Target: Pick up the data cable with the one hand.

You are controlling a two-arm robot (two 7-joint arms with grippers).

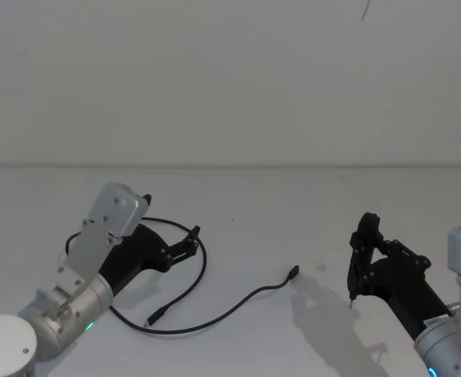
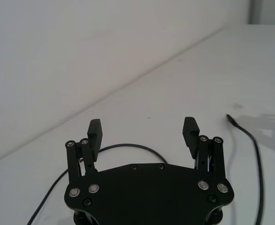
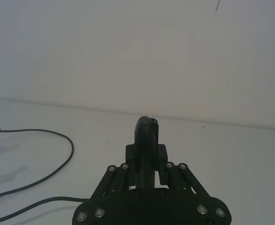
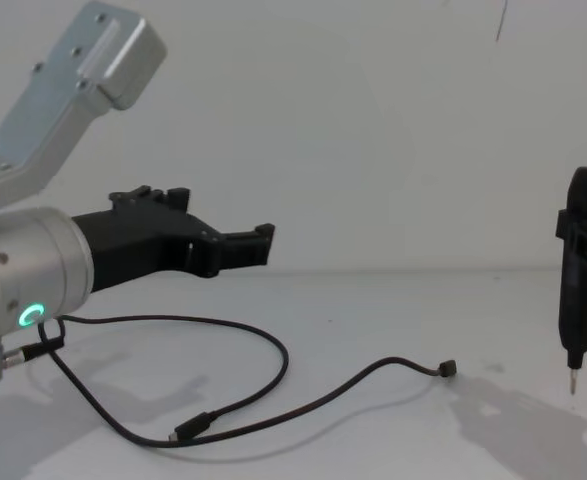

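Note:
The data cable (image 1: 203,263) lies slack on the white table in a loop, with one small plug (image 1: 293,272) toward the middle and the other (image 1: 155,318) nearer me. My left gripper (image 1: 191,242) hovers high over the loop, open, with nothing between its fingers (image 2: 95,132); the cable (image 2: 128,146) runs beneath it. From the side, the left gripper (image 4: 253,245) sits well above the cable (image 4: 273,352). My right gripper (image 1: 367,263) is off to the right, shut on a slim black stick tool (image 4: 578,290) with its thin metal tip pointing down.
The white table (image 1: 246,196) meets a plain white wall behind. The stick tool's tip (image 1: 350,302) hangs just above the table, right of the cable's middle plug. A short lead (image 4: 33,348) hangs at the left wrist.

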